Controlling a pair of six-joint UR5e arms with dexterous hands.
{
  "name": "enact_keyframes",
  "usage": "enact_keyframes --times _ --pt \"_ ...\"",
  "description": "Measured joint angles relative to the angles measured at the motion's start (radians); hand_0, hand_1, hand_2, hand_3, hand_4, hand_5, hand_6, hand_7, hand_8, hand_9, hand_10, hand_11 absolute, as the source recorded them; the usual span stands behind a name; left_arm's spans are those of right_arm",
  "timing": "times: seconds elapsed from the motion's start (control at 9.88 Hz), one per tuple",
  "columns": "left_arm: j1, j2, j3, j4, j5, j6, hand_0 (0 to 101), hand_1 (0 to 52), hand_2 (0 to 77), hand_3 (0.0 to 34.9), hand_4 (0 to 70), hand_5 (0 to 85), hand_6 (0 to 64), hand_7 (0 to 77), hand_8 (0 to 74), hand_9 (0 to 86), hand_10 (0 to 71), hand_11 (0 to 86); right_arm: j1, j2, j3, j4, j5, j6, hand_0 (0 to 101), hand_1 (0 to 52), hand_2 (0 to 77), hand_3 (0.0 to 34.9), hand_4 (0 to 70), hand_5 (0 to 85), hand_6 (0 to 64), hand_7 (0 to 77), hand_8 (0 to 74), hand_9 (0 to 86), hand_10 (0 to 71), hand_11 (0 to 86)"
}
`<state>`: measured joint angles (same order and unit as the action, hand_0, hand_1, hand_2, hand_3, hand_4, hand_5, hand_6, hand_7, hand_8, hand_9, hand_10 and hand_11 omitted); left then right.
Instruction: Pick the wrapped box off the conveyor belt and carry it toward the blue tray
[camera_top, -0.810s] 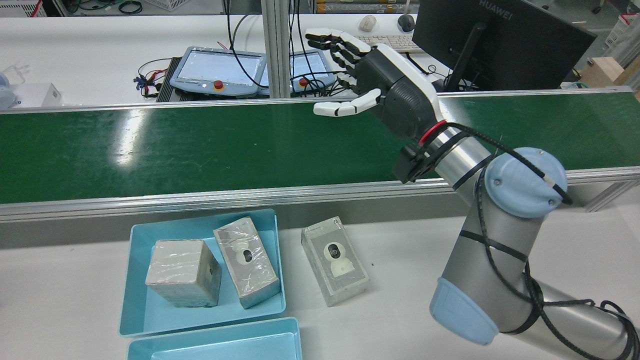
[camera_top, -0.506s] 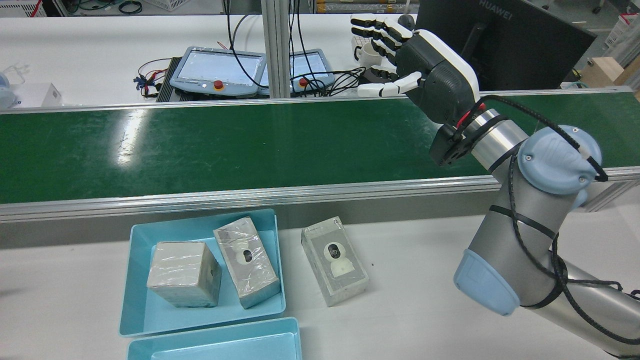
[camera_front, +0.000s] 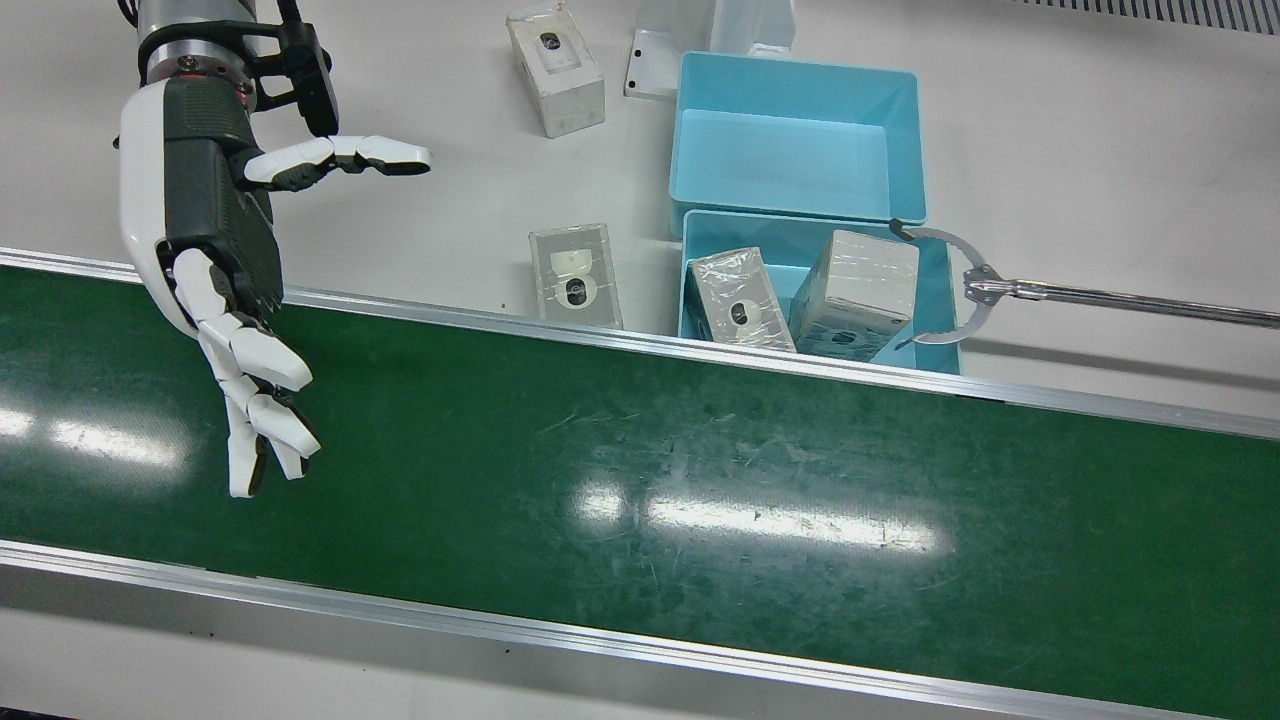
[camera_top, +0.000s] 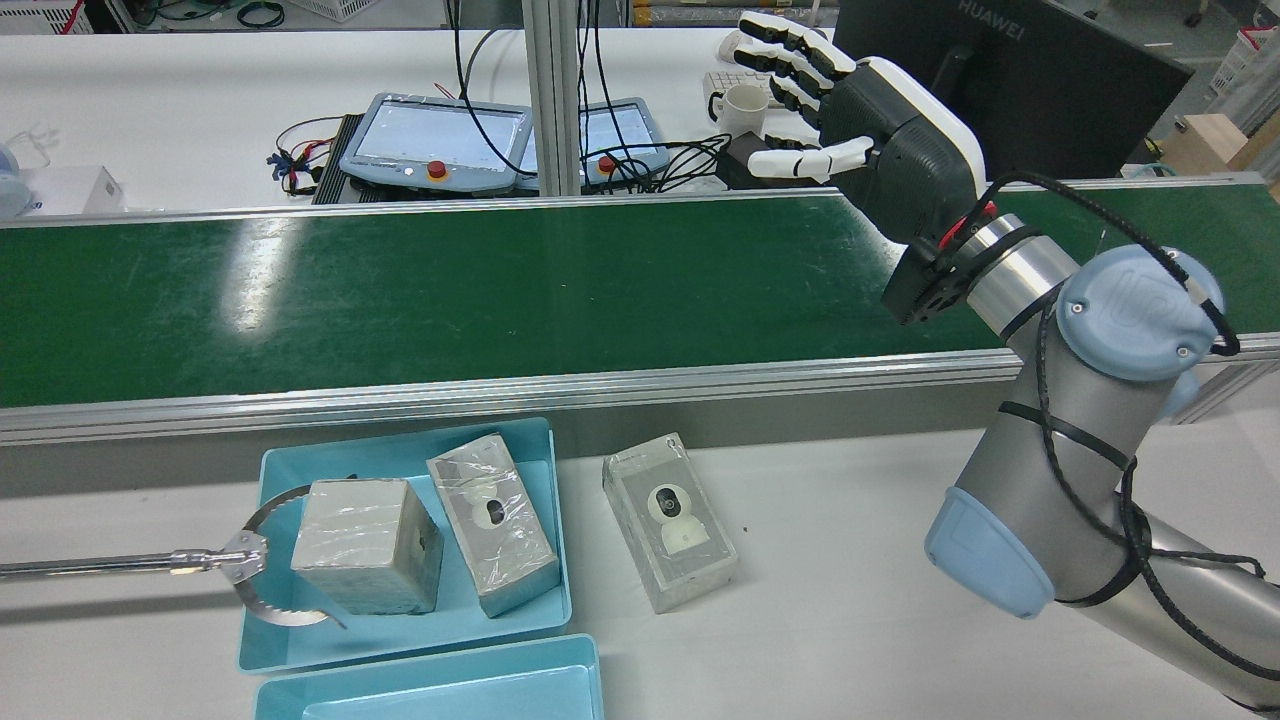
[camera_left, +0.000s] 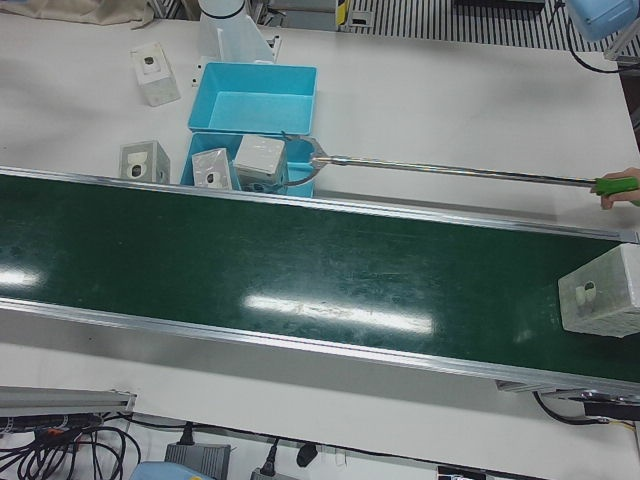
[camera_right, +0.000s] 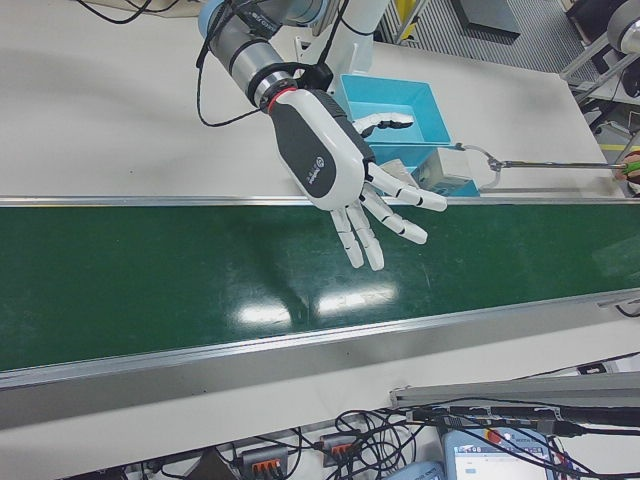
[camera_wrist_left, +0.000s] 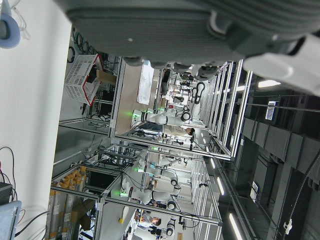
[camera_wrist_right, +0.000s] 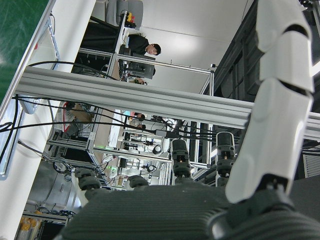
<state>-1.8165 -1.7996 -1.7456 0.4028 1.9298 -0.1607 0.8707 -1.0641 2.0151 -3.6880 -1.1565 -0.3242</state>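
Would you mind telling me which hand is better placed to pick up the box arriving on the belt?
The right hand: it hangs open above the conveyor belt. The left hand appears only in its own camera, away from the belt. The wrapped box remains distant.

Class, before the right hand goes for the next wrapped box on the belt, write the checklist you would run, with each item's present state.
1. Right hand empty, fingers apart: ok.
2. Wrapped box on the conveyor belt: ok, but at the far end from the hand, so not yet near it.
3. Belt under the hand bare: ok.
4. Blue tray free to receive: not ok, a reaching tool held by a person is around a box in it.
5. Left hand out of the way: ok.
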Motion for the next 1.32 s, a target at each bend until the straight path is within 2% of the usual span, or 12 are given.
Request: enact_keyframes --times 0.41,0.81,1.01,1.32 --pt "0.0 0.0 0.0 0.0 0.0 0.0 0 0.0 1.1 0.0 0.5 0.5 0.0 0.5 0.5 0.0 0.5 0.0 -0.004 -0.021 -0.002 0.0 0.0 0.025 43 10.9 18.0 30.1 11.5 19.6 0.0 16.9 0.0 2.2 5.4 7.1" --pt "0.0 0.0 0.0 0.0 0.0 0.0 0 0.0 0.5 0.0 0.5 0.5 0.0 0.5 0.5 0.0 0.5 0.0 -0.01 -0.021 -0.005 0.0 0.001 0.026 43 10.9 18.5 30.2 14.2 22.4 0.0 19.1 0.0 2.2 5.4 7.6" --pt "0.0 0.0 0.0 0.0 0.0 0.0 0 0.0 0.5 0.0 0.0 0.5 0.0 0.5 0.5 0.0 0.5 0.0 -0.011 -0.021 -0.007 -0.001 0.001 0.027 43 10.9 18.5 30.3 11.5 21.8 0.0 19.1 0.0 2.2 5.4 7.6" --pt "0.0 0.0 0.0 0.0 0.0 0.0 0 0.0 0.5 0.0 0.0 0.5 0.0 0.5 0.0 0.5 0.5 0.0 -0.012 -0.02 -0.01 -0.001 0.001 0.027 42 10.9 18.5 30.1 14.2 22.9 0.0 19.1 0.0 2.2 5.4 8.2"
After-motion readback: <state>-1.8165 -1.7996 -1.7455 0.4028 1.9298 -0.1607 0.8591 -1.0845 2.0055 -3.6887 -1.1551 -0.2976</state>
